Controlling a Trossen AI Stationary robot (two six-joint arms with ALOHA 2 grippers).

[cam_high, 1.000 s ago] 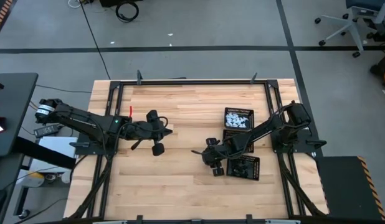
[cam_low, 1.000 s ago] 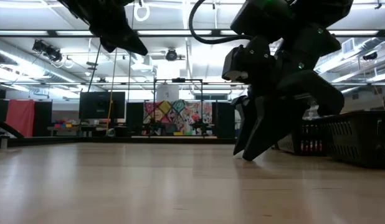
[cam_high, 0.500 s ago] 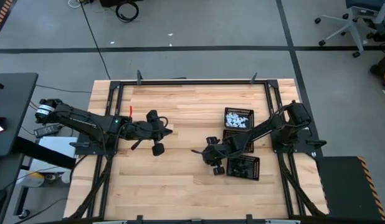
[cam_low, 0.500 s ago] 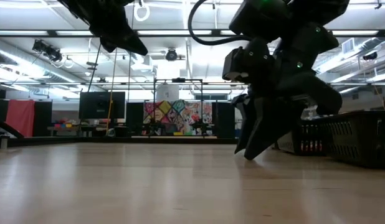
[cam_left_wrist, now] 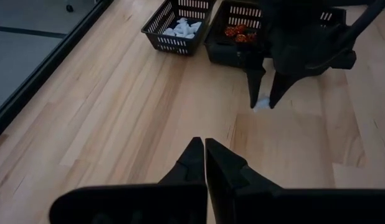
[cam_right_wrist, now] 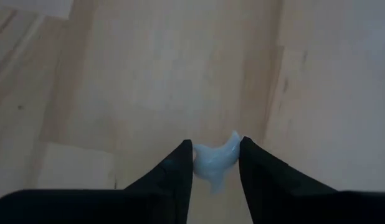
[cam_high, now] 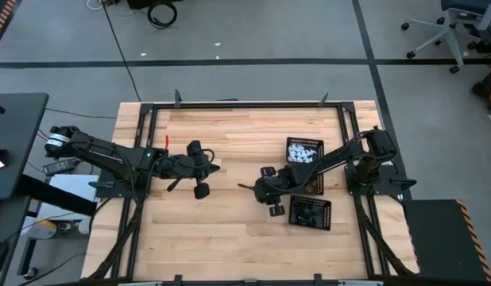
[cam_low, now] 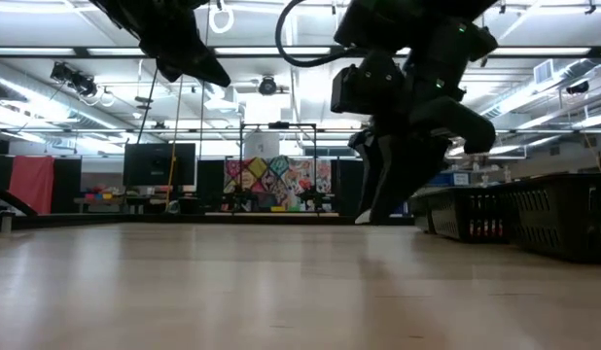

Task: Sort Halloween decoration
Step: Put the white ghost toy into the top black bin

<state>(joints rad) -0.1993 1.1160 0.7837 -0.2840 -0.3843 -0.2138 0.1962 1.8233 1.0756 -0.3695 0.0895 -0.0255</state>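
Jaws of the right gripper [cam_right_wrist: 215, 163] pinch a white trinket [cam_right_wrist: 214, 163] by its middle; it looks light, stiff and slippery. From above, the right gripper [cam_high: 264, 189] hangs at the trays' [cam_high: 303, 151] nine o'clock. Left gripper [cam_left_wrist: 205, 155] waits, jaws shut, over the worktop [cam_high: 230, 143].

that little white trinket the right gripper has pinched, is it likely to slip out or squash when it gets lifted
The white trinket looks tiny and probably very light. It keeps its curved, pointed shape between the right gripper's fingers, so it is likely fairly stiff, not squashy. Its surface looks smooth and rounded, and only a narrow part sits between the tips, so it could twist or slip.
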